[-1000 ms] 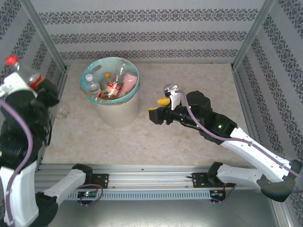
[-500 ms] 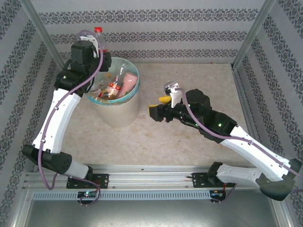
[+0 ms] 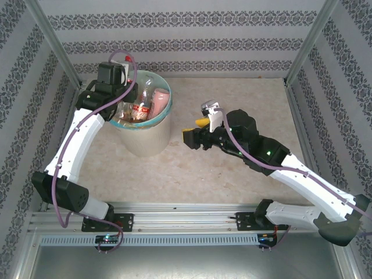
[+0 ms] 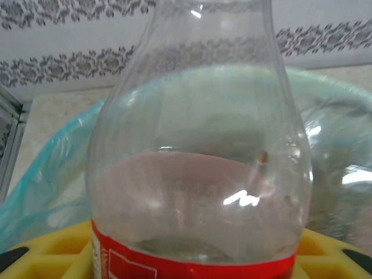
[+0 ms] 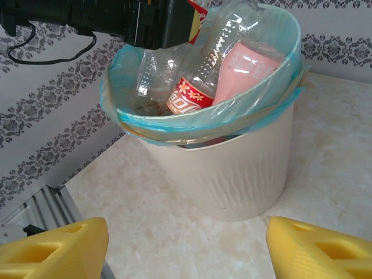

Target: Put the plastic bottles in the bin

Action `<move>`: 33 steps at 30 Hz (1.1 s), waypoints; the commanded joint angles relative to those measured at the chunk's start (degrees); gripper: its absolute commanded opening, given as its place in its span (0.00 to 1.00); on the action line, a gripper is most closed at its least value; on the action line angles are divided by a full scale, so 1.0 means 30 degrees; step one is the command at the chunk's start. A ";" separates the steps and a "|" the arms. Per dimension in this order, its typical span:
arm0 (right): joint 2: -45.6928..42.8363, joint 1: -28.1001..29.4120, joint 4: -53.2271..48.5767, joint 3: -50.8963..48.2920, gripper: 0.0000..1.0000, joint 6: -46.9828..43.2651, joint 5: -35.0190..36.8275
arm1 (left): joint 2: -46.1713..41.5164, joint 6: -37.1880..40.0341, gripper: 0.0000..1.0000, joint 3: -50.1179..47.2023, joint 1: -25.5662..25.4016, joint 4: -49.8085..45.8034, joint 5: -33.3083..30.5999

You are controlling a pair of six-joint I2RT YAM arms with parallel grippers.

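Note:
My left gripper hangs over the back left rim of the bin, shut on a clear plastic bottle with a red label. The bottle's neck points away from the wrist, up toward the back wall. In the right wrist view that held bottle dips into the bin beside a red flower-label bottle and a pink-label one. Other bottles lie inside. My right gripper stands open and empty just right of the bin, its yellow fingers wide apart.
Patterned walls and metal frame posts close in the marble tabletop on three sides. The arms' base rail runs along the near edge. Open tabletop lies in front of and to the right of the bin.
The left arm swung in from the far left with the bottle, passed above the bin's back rim, and has now lowered toward the opening. The right arm has stayed put.

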 commanded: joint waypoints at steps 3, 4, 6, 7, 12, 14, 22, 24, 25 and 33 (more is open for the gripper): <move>0.0337 0.0037 0.0071 0.0123 0.73 0.0118 -0.0014 | 0.0567 -0.0729 0.47 -0.0812 0.0364 -0.1382 0.1140; 0.0361 0.0033 0.0096 0.0125 0.73 0.0102 -0.0024 | 0.0605 -0.0717 0.47 -0.0922 0.0413 -0.1465 0.1232; 0.0445 0.0042 0.0122 0.0169 0.73 0.0089 -0.0025 | 0.0589 -0.0742 0.47 -0.1228 0.0453 -0.1467 0.1383; 0.0513 0.0033 0.0136 0.0199 0.73 0.0103 -0.0051 | 0.0628 -0.0773 0.47 -0.1325 0.0495 -0.1539 0.1454; 0.0858 0.0038 0.0131 0.0442 0.73 0.0169 -0.0241 | 0.0841 -0.1137 0.48 -0.1649 0.1012 -0.1738 0.2235; 0.0921 0.0033 0.0098 0.0560 0.73 0.0177 -0.0274 | 0.0934 -0.1239 0.49 -0.1596 0.1174 -0.1995 0.2413; 0.0903 0.0062 0.0126 0.0594 0.73 0.0286 -0.0082 | 0.1300 -0.0958 0.46 -0.1456 0.1540 -0.2844 0.2767; 0.0926 0.0090 0.0127 0.0564 0.73 0.0374 -0.0113 | 0.1413 -0.0870 0.46 -0.1774 0.1645 -0.2830 0.3030; 0.0955 0.0095 0.0098 0.0564 0.73 0.0378 -0.0113 | 0.1533 -0.0764 0.46 -0.1833 0.1647 -0.2937 0.3220; 0.1134 0.0179 0.0220 0.0656 0.73 0.0436 -0.0164 | 0.1788 -0.0189 0.56 -0.1835 0.1629 -0.3563 0.3352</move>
